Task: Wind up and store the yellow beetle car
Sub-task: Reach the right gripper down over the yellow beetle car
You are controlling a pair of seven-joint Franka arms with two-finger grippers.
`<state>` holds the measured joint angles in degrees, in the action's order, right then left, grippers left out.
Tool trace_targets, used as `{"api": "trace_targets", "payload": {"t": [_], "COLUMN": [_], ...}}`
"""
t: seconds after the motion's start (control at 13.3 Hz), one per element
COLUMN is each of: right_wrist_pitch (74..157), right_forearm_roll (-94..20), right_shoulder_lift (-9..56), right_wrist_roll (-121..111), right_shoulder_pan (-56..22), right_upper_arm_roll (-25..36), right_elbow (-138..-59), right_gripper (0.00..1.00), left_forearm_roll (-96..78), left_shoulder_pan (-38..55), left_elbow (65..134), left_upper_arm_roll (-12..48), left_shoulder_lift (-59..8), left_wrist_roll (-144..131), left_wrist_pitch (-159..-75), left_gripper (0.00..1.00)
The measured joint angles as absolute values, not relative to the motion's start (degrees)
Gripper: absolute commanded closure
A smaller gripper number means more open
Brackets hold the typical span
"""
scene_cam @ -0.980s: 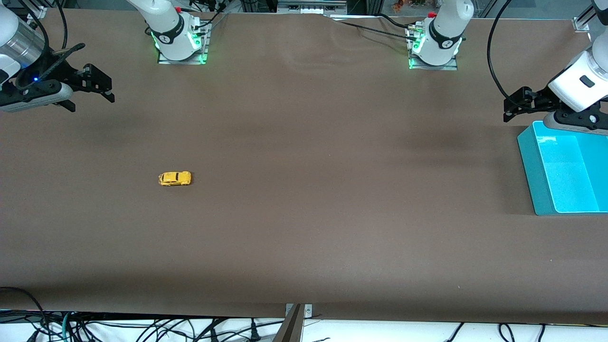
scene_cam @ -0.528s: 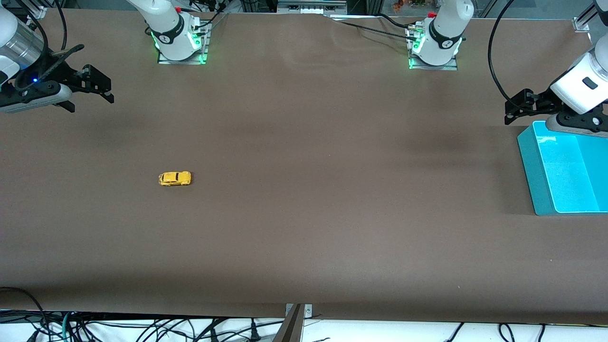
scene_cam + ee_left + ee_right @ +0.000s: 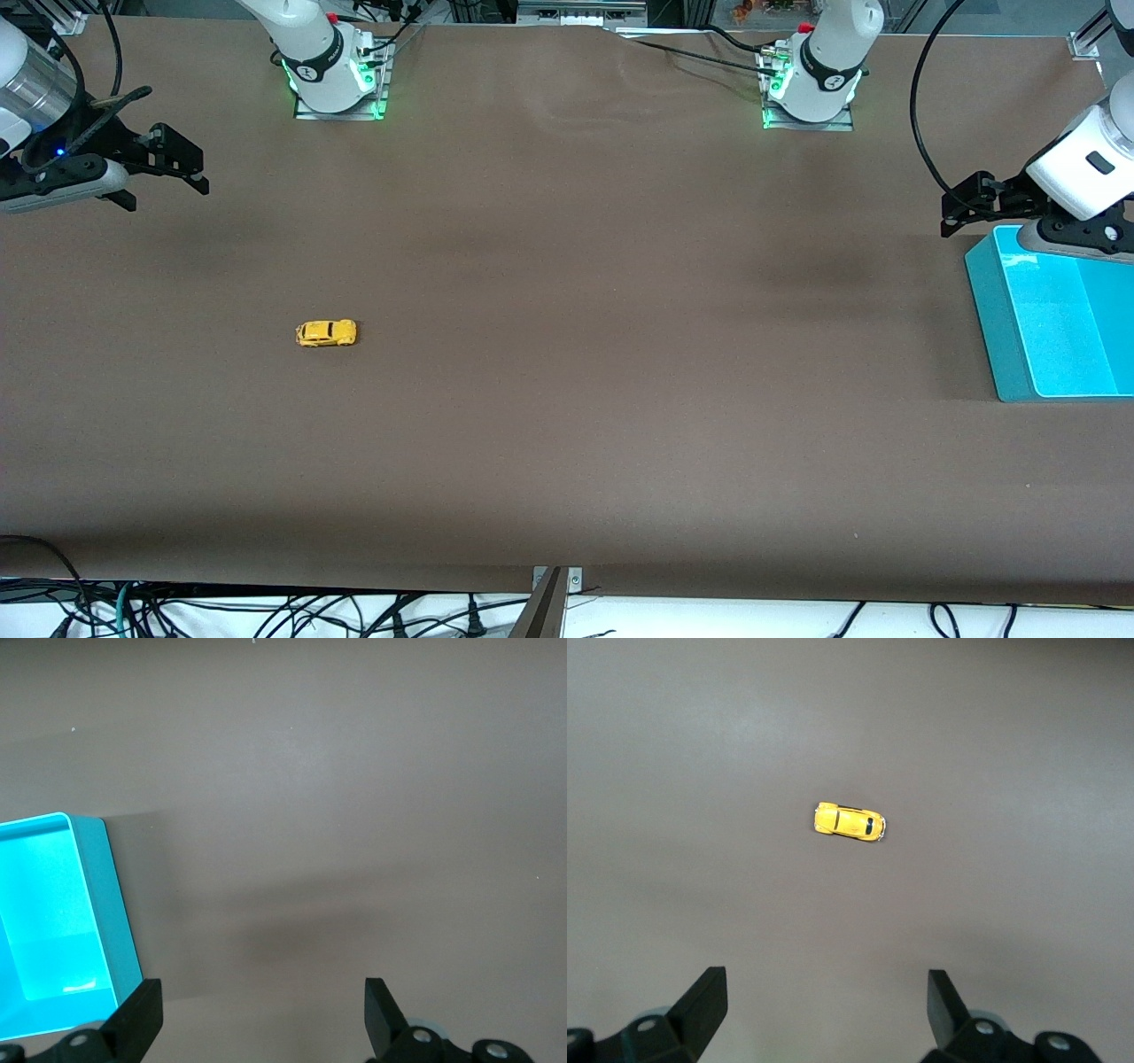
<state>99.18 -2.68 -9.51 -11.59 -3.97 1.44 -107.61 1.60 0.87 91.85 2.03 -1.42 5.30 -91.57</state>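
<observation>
The yellow beetle car [image 3: 326,333] stands on its wheels on the brown table, toward the right arm's end; it also shows in the right wrist view [image 3: 850,821]. My right gripper [image 3: 190,168] is open and empty, up in the air over the table's edge at the right arm's end, well away from the car; its fingers [image 3: 706,997] frame bare table. My left gripper [image 3: 959,208] is open and empty, in the air beside the corner of the teal bin [image 3: 985,301]. The bin also shows in the left wrist view [image 3: 108,895].
The teal bin stands at the left arm's end of the table and looks empty inside. Both arm bases [image 3: 332,71] [image 3: 811,80] stand along the table's edge farthest from the front camera. Cables hang below the nearest edge.
Both grippers have stayed almost in place. The car has not moved.
</observation>
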Motion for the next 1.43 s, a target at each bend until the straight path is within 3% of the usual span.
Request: {"api": "trace_targets", "payload": {"t": [0.38,0.83,1.43], "right_wrist_pitch": [99.14,101.67,126.25], "right_forearm_roll": [-2.68,-2.66,-2.43], "right_shoulder_lift": [-8.82,-3.41,5.7], "right_wrist_roll": [-12.3,-29.07,-57.6], "right_shoulder_pan": [-4.13,-4.69,-5.01], "right_upper_arm_roll": [1.44,1.41,-1.75], "right_elbow": [-107.62,-110.07,-121.67], "right_gripper": [0.0,0.0,0.0], "left_forearm_roll": [1.6,1.6,1.6], "left_shoulder_pan": [0.93,0.93,0.93], "left_elbow": [91.39,91.23,91.1], "left_upper_arm_roll": [2.75,2.75,2.75], "left_shoulder_lift": [-1.44,-1.7,-1.88], "left_wrist_roll": [5.3,5.3,5.3], "left_wrist_pitch": [-91.55,-91.54,-91.54], "left_gripper": [0.0,0.0,0.0]}}
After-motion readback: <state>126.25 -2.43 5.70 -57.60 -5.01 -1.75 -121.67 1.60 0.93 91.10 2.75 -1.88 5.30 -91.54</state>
